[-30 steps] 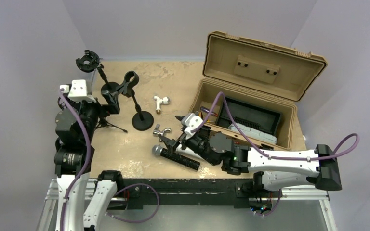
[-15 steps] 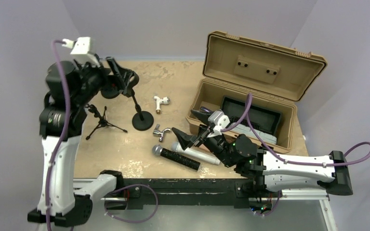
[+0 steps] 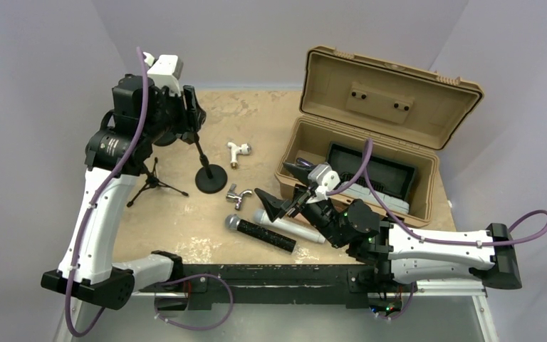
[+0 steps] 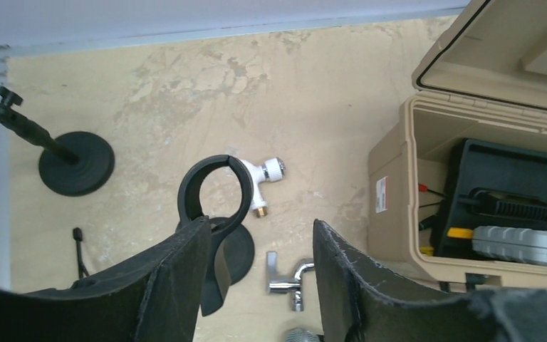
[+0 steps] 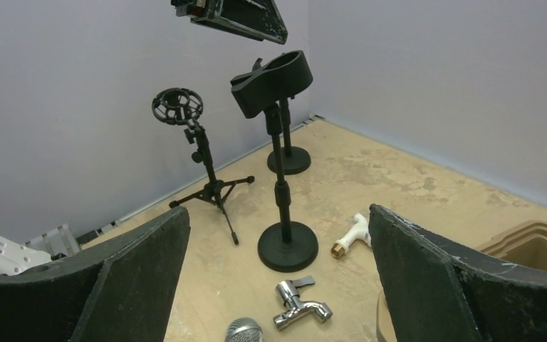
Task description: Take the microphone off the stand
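The microphone (image 3: pixel 263 235), black with a silver grille head, lies flat on the table near the front edge, apart from the stand. Its grille shows in the right wrist view (image 5: pixel 244 332). The round-base stand (image 3: pixel 210 178) stands upright with its black clip (image 4: pixel 214 191) empty. My left gripper (image 3: pixel 189 108) hovers at the top of the stand. Its jaws are partly open, and the clip's lower tab lies against the left finger (image 4: pixel 178 278). My right gripper (image 3: pixel 276 182) hangs wide open above the microphone's handle, holding nothing.
A tripod stand with a shock mount (image 5: pixel 210 182) and a second round-base stand (image 5: pixel 289 159) are at the back left. A chrome tap (image 3: pixel 236 194), a white tap (image 3: pixel 238 150) and a pale grey tube (image 3: pixel 292 228) lie mid-table. An open tan case (image 3: pixel 360 167) is on the right.
My left arm has swung up and right from beside the tripod to the stand's clip, its jaws narrowing. My right gripper has risen a little and shifted to the right.
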